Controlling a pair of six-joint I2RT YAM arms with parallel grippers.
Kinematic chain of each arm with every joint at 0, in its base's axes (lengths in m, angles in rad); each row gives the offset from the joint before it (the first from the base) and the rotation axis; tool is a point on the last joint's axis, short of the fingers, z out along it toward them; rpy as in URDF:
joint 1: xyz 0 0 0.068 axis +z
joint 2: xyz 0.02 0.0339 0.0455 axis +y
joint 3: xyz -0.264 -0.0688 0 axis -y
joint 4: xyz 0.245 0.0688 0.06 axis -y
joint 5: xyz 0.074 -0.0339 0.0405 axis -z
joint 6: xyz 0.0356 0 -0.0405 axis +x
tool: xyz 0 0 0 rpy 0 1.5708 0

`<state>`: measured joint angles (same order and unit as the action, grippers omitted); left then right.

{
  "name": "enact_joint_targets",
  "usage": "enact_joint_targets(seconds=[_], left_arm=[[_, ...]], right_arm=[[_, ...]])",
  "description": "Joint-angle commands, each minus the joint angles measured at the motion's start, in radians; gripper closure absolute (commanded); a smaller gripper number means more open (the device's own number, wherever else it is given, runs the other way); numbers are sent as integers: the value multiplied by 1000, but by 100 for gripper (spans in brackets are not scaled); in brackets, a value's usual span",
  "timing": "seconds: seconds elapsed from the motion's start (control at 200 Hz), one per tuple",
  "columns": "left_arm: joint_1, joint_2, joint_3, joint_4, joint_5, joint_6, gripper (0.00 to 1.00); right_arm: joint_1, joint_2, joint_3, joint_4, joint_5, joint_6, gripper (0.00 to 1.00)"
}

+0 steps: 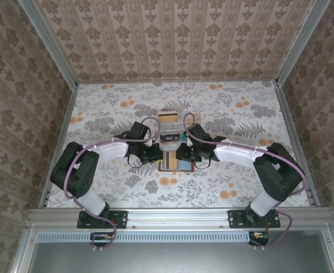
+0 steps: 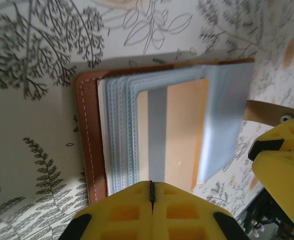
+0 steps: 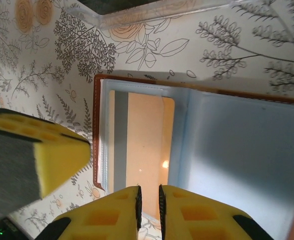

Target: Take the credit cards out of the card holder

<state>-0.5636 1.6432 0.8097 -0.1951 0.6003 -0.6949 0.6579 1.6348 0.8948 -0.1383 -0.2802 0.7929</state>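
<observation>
Top external view: the card holder (image 1: 175, 162) lies open on the floral table (image 1: 98, 114) near its centre, just toward 6 o'clock from a clear plastic box (image 1: 169, 132). The left gripper (image 1: 155, 153) sits at the holder's 9 o'clock side and the right gripper (image 1: 185, 152) at its 3 o'clock side, both low and close against it.

In the left wrist view, the holder's reddish-brown cover edge runs at 9 o'clock, with stacked blue-grey slots inside. An orange card (image 2: 184, 135) with a grey stripe sits in the front slot. The left gripper's yellow fingers are pressed together at 6 o'clock over the holder's near edge; whether anything is pinched between them cannot be told.

In the right wrist view, the same card shows in the holder's left half, toward 9 o'clock. The right gripper's fingers stand at 6 o'clock, at the card's near edge, with a narrow slit between them; whether they grasp the card cannot be told.
</observation>
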Motion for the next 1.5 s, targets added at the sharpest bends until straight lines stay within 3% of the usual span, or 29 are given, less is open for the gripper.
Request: enact_joint_targets(seconds=[0.0,0.625,0.795,0.97,1.49], left_arm=[[-7,26,20,-8,-18,8,97],[-22,64,5,-13,-36,0,98],[-24,60,6,-18,-39,0,98],[-24,57,7,-26,-42,0,99],[-13,51,-2,-43,-59,4,100]], right_arm=[[-7,39,3,54,-63,50,78],[-26,127,-19,104,-120,79,78],[-28,118,-27,101,-114,83,83],[-37,109,-36,96,-111,80,100],[-83,17,-80,21,-69,37,100]])
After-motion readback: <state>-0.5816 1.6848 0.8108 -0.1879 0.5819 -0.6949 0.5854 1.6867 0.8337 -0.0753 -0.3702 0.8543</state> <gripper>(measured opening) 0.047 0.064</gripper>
